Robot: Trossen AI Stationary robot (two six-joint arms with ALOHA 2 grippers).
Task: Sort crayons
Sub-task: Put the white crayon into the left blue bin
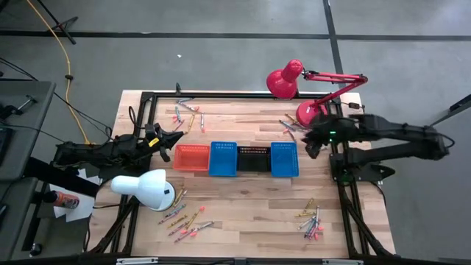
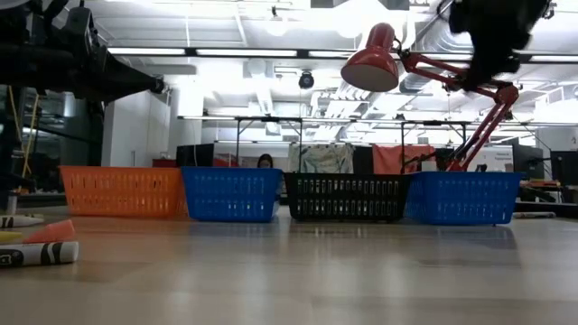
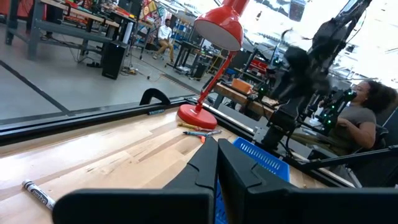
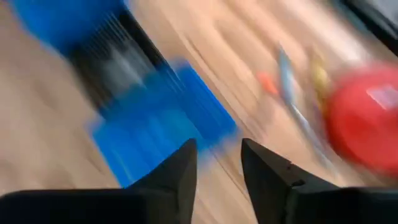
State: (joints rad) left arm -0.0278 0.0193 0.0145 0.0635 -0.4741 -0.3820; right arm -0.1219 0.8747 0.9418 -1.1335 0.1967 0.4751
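Blue mesh basket [image 1: 284,159] sits just beside the right gripper [image 4: 219,163], whose jaws stand apart and empty. Crayons [image 1: 288,126] lie by the red lamp's base [image 1: 318,112] near the worktop's far right edge; reaching there risks bumping it. Left gripper [image 3: 217,163], closed, waits by the orange basket [image 1: 190,157].

Four baskets stand in a row mid-table: orange [image 1: 191,157], blue [image 1: 223,158], black [image 1: 253,158], blue [image 1: 284,159]. A red lamp [image 1: 285,79] stands at the far right, a white lamp [image 1: 147,188] near left. A person [image 3: 364,115] sits beyond the table.

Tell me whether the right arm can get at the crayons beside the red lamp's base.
Probably yes: the right claw hangs open and empty near those crayons, with bare table between; only the red lamp's base crowds one side.
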